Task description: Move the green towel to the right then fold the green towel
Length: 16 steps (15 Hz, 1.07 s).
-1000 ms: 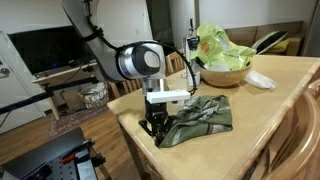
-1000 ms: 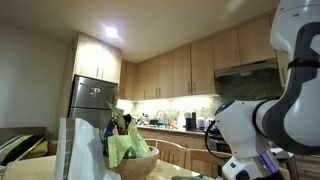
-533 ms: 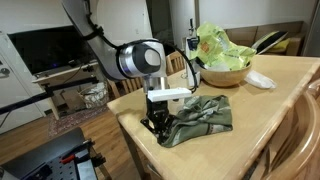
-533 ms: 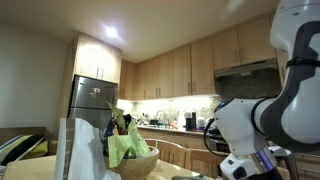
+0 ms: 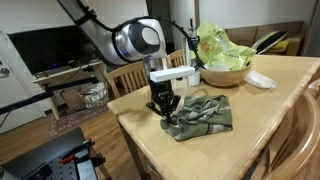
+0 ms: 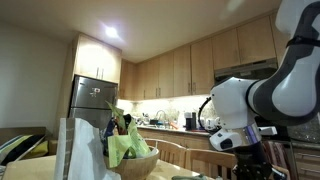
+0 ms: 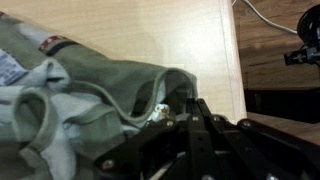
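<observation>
The green towel [image 5: 203,114] lies crumpled on the wooden table [image 5: 285,115], near its left front corner. It is olive green with a paler patterned panel. My gripper [image 5: 164,107] is at the towel's left edge, shut on a fold of it and holding that edge a little above the table. In the wrist view the towel [image 7: 70,95] fills the left side, and its raised fold runs into my gripper [image 7: 168,108] between the dark fingers [image 7: 205,125]. In the exterior view with the kitchen cabinets, the arm [image 6: 250,105] shows, and only an edge of the towel.
A wooden bowl [image 5: 224,74] of bright lime-green crinkly material [image 5: 220,44] stands behind the towel, and also shows in an exterior view [image 6: 135,160]. A small white napkin [image 5: 260,80] lies to the right of the bowl. Chair backs [image 5: 128,80] stand at the table's far left edge.
My gripper has risen and shifted a little right with the towel's left edge in it. The towel has bunched up toward the right.
</observation>
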Each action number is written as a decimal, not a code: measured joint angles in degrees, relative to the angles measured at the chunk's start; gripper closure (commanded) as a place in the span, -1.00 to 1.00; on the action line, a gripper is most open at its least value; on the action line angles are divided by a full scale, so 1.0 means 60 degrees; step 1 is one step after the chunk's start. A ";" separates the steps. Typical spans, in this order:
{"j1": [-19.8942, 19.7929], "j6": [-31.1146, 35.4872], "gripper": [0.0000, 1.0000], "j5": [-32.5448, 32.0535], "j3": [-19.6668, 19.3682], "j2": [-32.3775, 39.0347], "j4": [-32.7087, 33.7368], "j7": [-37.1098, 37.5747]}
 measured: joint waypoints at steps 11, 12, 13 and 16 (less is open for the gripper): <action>-0.0018 0.3557 0.96 -0.0236 -0.0093 -0.0271 -0.0288 0.0604; -0.0018 0.3563 0.96 -0.0236 -0.0093 -0.0271 -0.0292 0.0604; -0.0018 0.3565 0.99 -0.0236 -0.0093 -0.0271 -0.0292 0.0604; -0.0029 0.3562 0.99 -0.0184 -0.0062 -0.0243 -0.0295 0.0466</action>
